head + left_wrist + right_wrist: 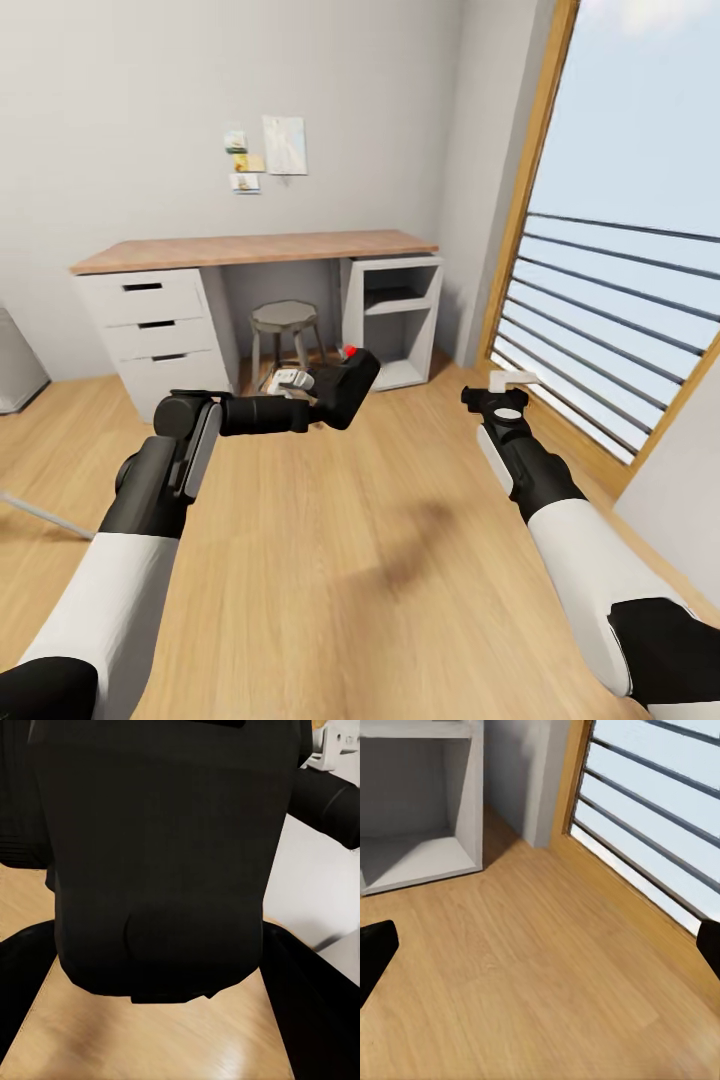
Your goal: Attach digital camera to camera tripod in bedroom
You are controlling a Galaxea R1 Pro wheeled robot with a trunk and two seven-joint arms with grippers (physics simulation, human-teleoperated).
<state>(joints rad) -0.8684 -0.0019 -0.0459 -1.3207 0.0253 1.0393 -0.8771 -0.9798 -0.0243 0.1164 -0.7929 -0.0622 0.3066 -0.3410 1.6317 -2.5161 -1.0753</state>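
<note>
The left claw [318, 398] is clenched on the camera [350, 385], held above the floor [330, 560]. The right claw [505, 392] hangs released, with bare floor beyond it. Best to keep the camera level and gripped firmly while searching for the tripod.

The light wood plank floor [330, 560] carries the wood-topped table [255, 250] at upper centre and a grey stool [285, 320] under it.
</note>
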